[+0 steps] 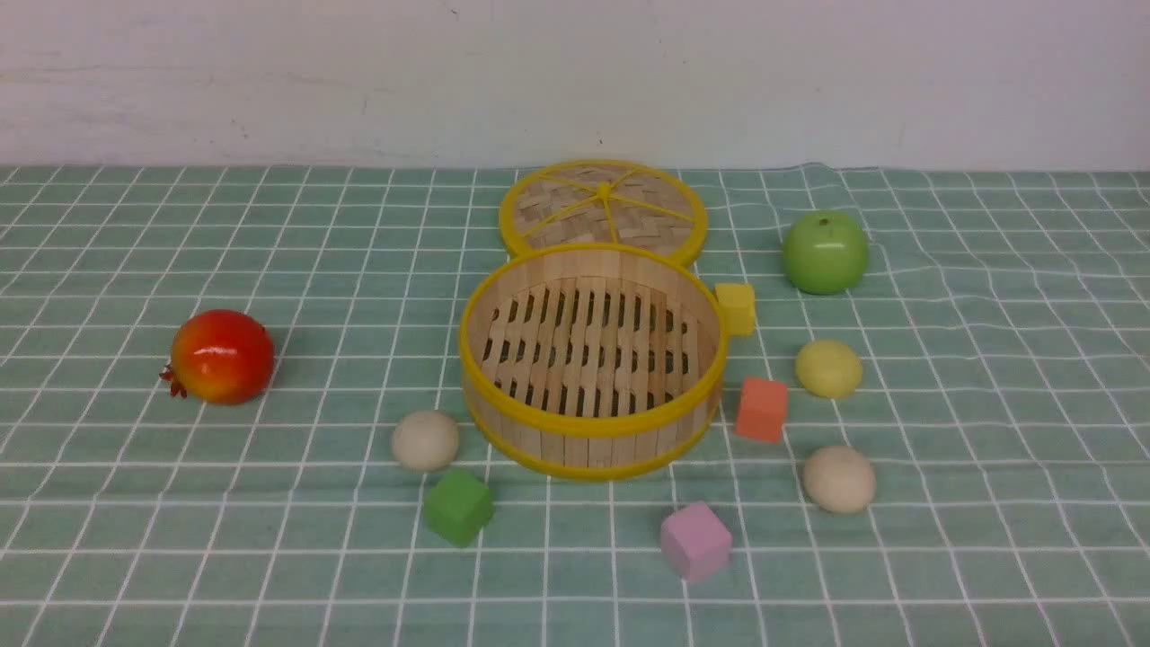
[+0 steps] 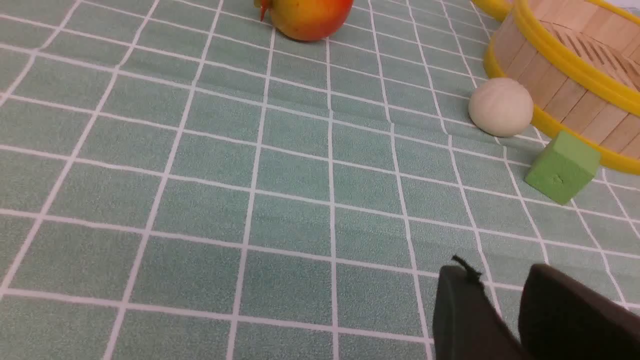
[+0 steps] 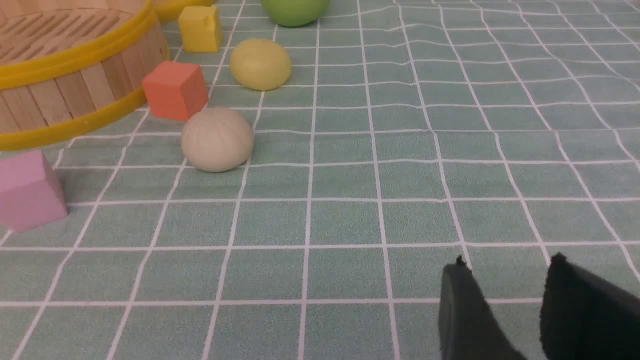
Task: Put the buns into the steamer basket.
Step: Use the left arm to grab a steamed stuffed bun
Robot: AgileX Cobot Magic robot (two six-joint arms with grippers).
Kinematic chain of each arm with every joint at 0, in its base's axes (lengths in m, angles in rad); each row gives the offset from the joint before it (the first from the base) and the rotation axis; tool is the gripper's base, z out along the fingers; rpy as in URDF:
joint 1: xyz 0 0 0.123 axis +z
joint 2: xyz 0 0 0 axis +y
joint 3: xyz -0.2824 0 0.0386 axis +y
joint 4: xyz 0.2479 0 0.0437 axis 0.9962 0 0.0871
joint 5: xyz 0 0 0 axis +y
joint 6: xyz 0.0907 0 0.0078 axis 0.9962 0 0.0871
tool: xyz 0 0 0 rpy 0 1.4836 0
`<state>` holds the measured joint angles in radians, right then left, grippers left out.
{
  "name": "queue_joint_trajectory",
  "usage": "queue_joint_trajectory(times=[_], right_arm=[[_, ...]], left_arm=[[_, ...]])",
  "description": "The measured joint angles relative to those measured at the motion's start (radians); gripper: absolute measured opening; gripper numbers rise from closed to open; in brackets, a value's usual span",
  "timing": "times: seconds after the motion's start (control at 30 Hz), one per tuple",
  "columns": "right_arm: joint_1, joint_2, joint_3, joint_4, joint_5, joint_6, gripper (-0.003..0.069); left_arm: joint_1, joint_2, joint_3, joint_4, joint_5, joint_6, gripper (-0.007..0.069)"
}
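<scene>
1. We see a green checked cloth (image 1: 180,539) below a white wall (image 1: 575,81); the basket (image 1: 588,429) stands empty.
2. Outside it lie a cream bun (image 1: 425,439) at left, a yellow bun (image 1: 827,368) and a pale bun (image 1: 838,479) at right.
3. Left gripper (image 2: 500,280) and right gripper (image 3: 507,272) — only cut-off tips show, parted, gripping nothing.

I seem to be at a staged lab bench, not a kitchen: green checked cloth (image 1: 180,539), bare white wall (image 1: 269,81), the steamer basket (image 1: 588,447) set among a pink cube (image 1: 694,540), a green cube (image 1: 458,508) and a glossy pomegranate (image 1: 222,356).
</scene>
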<state>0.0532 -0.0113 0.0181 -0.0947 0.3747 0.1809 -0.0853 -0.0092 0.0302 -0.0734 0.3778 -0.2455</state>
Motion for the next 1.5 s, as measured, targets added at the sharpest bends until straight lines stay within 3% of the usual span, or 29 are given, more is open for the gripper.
queue_joint_trajectory(times=[1.1,1.2,1.3,1.5], right_arm=[[0.0,0.0,0.0,0.0,0.0,0.0,0.024],[0.0,0.0,0.0,0.0,0.0,0.0,0.024],[0.0,0.0,0.0,0.0,0.0,0.0,0.024],[0.0,0.0,0.0,0.0,0.0,0.0,0.024]], left_arm=[[0.0,0.0,0.0,-0.005,-0.008,-0.004,0.0196],[0.0,0.0,0.0,-0.118,-0.065,-0.074,0.0199],[0.0,0.0,0.0,-0.353,-0.185,-0.189,0.0204],[0.0,0.0,0.0,-0.514,-0.346,-0.236,0.0209]])
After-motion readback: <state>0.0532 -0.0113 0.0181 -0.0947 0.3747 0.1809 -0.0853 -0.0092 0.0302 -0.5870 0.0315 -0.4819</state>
